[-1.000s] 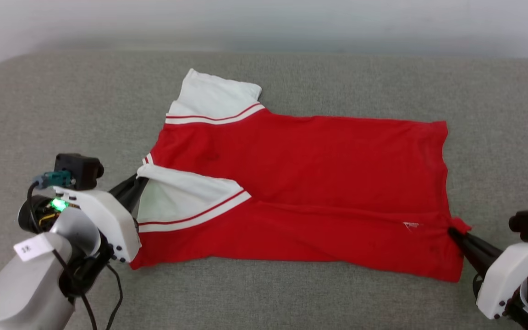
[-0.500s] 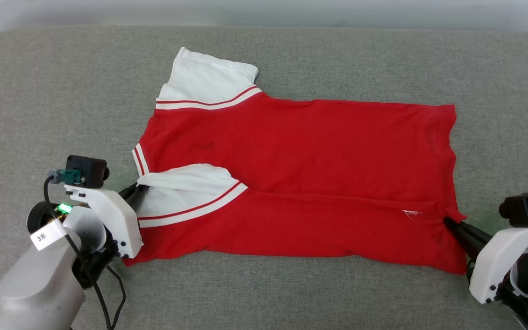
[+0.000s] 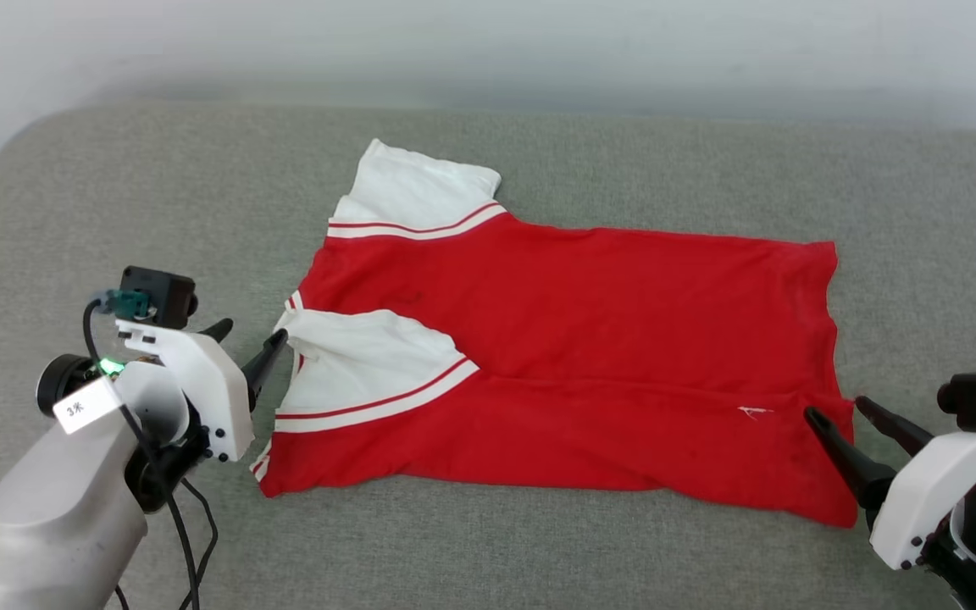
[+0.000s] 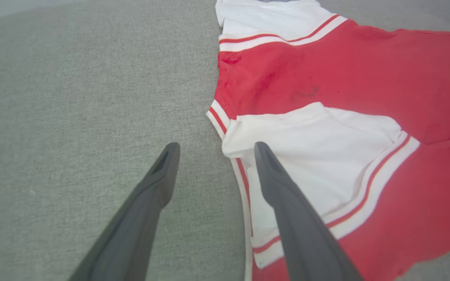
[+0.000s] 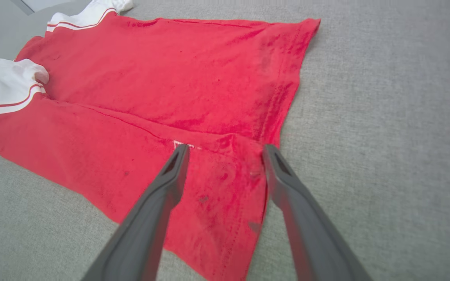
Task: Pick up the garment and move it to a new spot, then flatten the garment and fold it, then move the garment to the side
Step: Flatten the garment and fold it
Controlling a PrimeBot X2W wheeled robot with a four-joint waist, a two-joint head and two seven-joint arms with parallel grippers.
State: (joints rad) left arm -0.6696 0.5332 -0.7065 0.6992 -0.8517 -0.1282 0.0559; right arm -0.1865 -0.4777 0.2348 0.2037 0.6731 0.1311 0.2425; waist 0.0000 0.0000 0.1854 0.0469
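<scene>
Left gripper (image 3: pixel 252 329) is spread wide with nothing in it. In the left wrist view one finger hangs over bare grey fabric and the other sits over the edge of the folded white sleeve (image 4: pixel 311 156). Can't tell if that tip is actually touching the cloth.

Right gripper (image 3: pixel 835 407) is the same deal, jaws wide and empty. It straddles the hem (image 5: pixel 283 97) right where the fold line runs out, with one finger over red cloth and the other at the hem edge.

The garment (image 3: pixel 607 339) is lying flat on the grey padded surface (image 3: pixel 158 195), collar end toward my left and hem toward my right. The near long side is folded up over the middle, so the near sleeve rests on top of the red body. The far sleeve (image 3: pixel 424 191) sticks out flat at the back left. I've got plain red facing up, plus a tiny white mark (image 3: pixel 756 413) by the fold near the hem. Striped trim (image 4: pixel 219 119) shows at the collar edge, just beside the left gripper.
</scene>
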